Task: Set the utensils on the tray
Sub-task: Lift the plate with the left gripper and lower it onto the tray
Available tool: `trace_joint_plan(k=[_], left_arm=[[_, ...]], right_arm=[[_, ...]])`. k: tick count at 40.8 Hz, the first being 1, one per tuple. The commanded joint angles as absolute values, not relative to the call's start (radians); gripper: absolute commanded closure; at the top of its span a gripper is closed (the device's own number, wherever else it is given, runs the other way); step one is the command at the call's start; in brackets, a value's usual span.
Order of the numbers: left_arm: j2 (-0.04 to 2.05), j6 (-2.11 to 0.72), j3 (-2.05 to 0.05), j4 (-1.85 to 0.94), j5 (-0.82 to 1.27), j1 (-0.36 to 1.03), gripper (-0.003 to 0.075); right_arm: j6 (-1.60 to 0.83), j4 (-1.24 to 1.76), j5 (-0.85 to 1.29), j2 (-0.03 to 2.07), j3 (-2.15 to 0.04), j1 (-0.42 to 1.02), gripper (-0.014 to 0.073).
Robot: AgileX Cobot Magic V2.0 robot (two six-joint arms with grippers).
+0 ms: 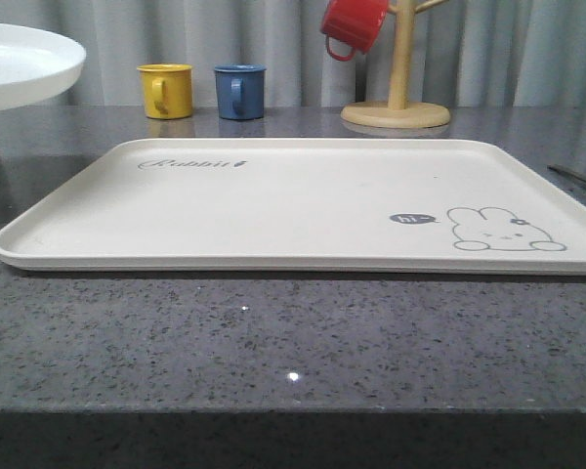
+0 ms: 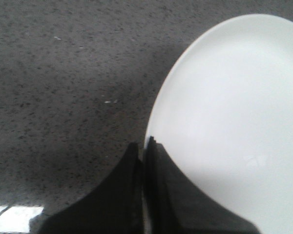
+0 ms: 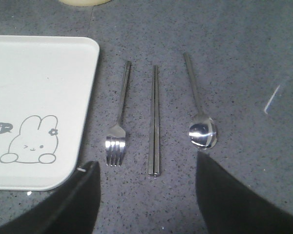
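Presently, items on dark speckled worktop:

1. Tray, cream, rect., low rim, rabbit drawing w/ "hi" bubble at one corner, "Rabbit" script at the far left. Lies flat mid-worktop; nothing on it.
2. Plate, round, white, shallow. Held up off the worktop at upper left of front view, left of the tray. Left pincer clamped tight on its rim, fingers on either side of the edge.
3. Fork, silver, four tines. On worktop just beside tray's right edge, not touching it.
4. Chopsticks, silver pair, flat, lying together, parallel to fork, between fork and spoon.
5. Spoon, silver, long handle, round bowl. Outermost of the three, parallel to the rest.
6. Right pincer, fingers spread wide, nothing between them; hangs above the near ends of the utensils.
7. Background, far edge: yellow mug, blue mug, wooden mug stand w/ red mug hung on it.
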State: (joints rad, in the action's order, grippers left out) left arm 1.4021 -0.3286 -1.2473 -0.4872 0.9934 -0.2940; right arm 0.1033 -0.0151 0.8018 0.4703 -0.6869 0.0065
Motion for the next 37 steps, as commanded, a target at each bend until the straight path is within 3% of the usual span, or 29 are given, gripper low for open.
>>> trace_joint_plan(k=[1, 23, 37], left_arm=[[1.367, -0.344, -1.281, -0.554, 0.977, -0.234, 0.074], [1.442, -0.344, -1.277, -0.554, 0.876, 0.133, 0.074], [1.59, -0.344, -1.277, -0.554, 0.79, 0.209, 0.0739]], right_arm=[[0.096, -0.028, 0.732, 0.483, -0.719, 0.001, 0.0137], [0.096, -0.028, 0.732, 0.483, -0.719, 0.001, 0.0137], [0.096, -0.028, 0.732, 0.483, -0.719, 0.001, 0.0137]])
